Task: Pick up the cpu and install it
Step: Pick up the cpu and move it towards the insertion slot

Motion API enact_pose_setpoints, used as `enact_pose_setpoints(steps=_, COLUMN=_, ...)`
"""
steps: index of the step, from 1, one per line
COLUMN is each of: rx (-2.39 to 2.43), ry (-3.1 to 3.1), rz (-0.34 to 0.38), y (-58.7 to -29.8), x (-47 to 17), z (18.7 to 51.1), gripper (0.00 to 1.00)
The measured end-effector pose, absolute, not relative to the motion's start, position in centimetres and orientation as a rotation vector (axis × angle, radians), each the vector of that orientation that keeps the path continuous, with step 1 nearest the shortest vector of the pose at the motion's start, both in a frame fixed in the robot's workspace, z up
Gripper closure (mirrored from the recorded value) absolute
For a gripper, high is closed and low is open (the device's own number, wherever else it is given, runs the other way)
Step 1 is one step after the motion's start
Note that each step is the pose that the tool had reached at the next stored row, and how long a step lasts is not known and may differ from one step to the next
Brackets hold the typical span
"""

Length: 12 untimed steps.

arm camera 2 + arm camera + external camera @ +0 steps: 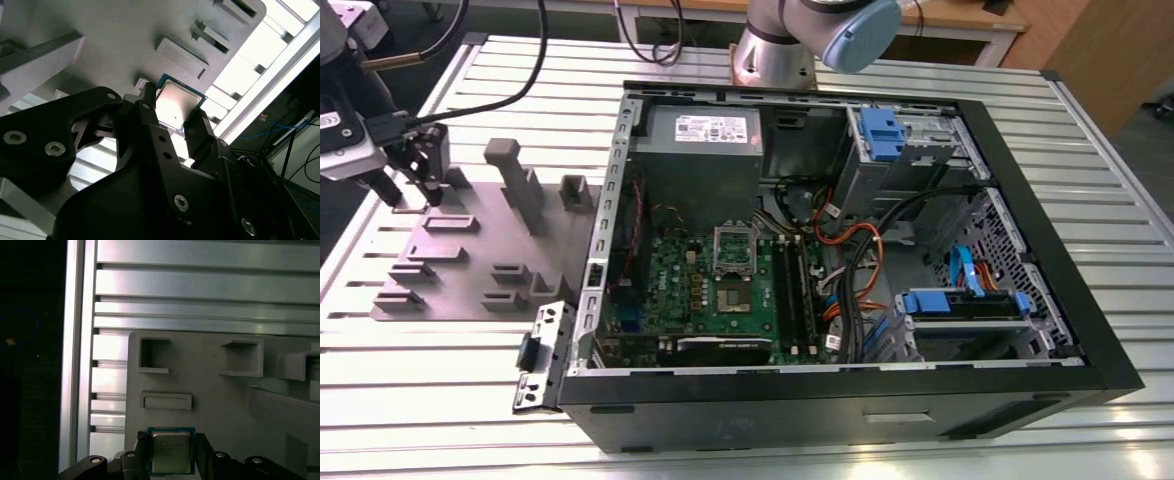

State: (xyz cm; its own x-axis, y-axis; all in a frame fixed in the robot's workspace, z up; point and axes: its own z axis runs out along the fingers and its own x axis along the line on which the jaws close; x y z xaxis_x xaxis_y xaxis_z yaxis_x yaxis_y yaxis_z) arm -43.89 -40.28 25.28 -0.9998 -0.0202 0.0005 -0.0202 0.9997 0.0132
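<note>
The cpu (178,101) is a small square chip with a dull silver top and a thin green rim, also seen in the first wrist view (171,450). My gripper (174,114) is shut on it, one black finger (148,112) against each of two opposite edges. In the exterior view the gripper (411,198) hangs over the far corner of the grey plastic tray (467,262), at that view's left. The green motherboard (720,290) lies inside the open computer case (1067,300), with its shiny metal socket frame (732,247) near the board's far end.
The tray carries several raised posts (518,180) and square pockets (154,355). The arm's base (781,50) stands behind the case. Cables (854,270), memory slots and blue drive brackets (961,300) fill the case beside the board. The slatted aluminium table (440,390) lies around them.
</note>
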Motion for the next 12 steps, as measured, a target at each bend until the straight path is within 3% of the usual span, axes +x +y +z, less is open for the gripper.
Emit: enact_pose_setpoints(steps=12, rx=0.032, ry=-3.141, rz=-0.021, y=-40.28, x=-43.89, z=25.64, gripper=0.53)
